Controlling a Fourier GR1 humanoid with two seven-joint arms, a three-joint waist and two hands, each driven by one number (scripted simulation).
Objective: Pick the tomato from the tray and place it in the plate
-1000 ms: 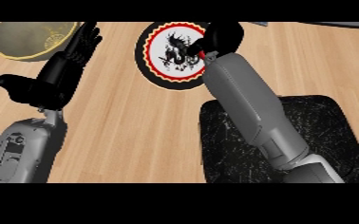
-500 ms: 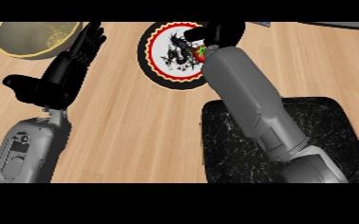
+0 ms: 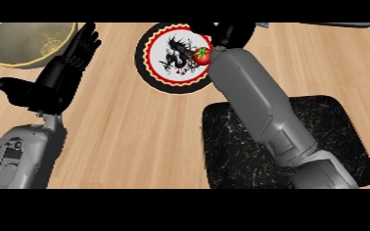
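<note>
The red tomato (image 3: 203, 56) with its green stalk lies on the right part of the round plate (image 3: 162, 58), which is white with a red and black rim and a dark drawing. My right hand (image 3: 233, 34) hovers just right of and behind the tomato, at the plate's far right rim. Its fingers point away, look spread, and do not wrap the tomato. The grey right forearm runs down over the black tray (image 3: 325, 127), which shows nothing on it. My left hand (image 3: 61, 76) rests open at the left, fingers up.
A pale yellow bowl (image 3: 29, 46) stands at the far left, partly behind the left hand's fingers. Bare wooden counter (image 3: 130, 137) lies between the left arm and the tray. A dark edge shows at the far right corner.
The right hand has shifted slightly right and away, uncovering the tomato, which now sits in plain view on the plate. The left hand has barely moved.
</note>
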